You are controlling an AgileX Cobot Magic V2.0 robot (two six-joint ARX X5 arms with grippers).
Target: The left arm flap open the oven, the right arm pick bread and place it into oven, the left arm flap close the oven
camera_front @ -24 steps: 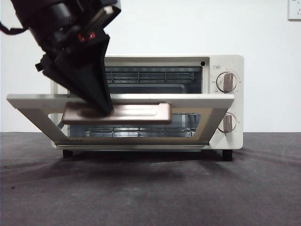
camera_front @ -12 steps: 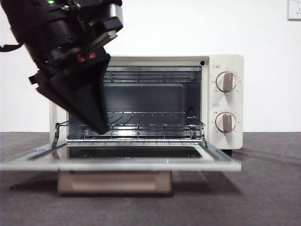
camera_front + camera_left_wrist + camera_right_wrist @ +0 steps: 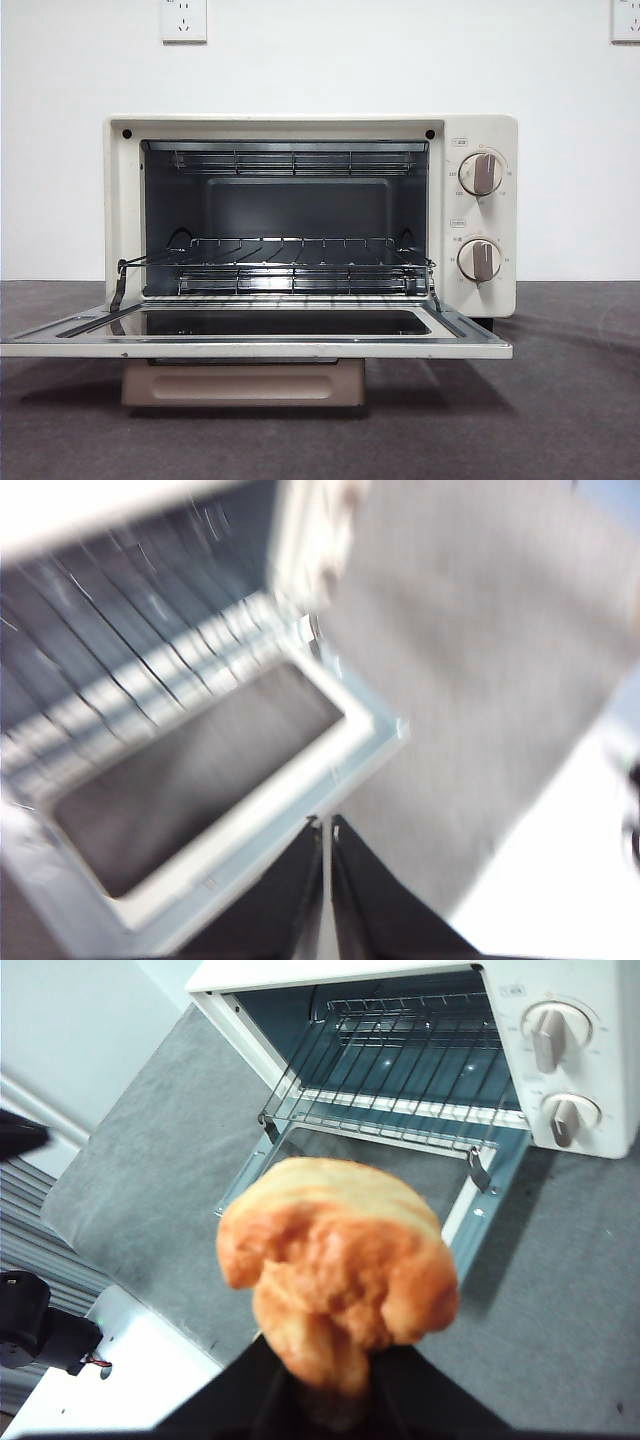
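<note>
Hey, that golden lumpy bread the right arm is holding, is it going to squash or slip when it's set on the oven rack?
The golden lumpy bread, pinched at its lower end by the right gripper, looks soft, so it may dent. Its rough crust probably resists slipping. On the wire rack its rounded shape might rock slightly.

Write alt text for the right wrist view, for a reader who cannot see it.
A golden-orange bread fills the foreground, held in the right pincer, whose black jaws are shut on its lower end. Beyond it on the grey table stands the cream-white oven, its door folded down flat and its wire rack bare.
</note>
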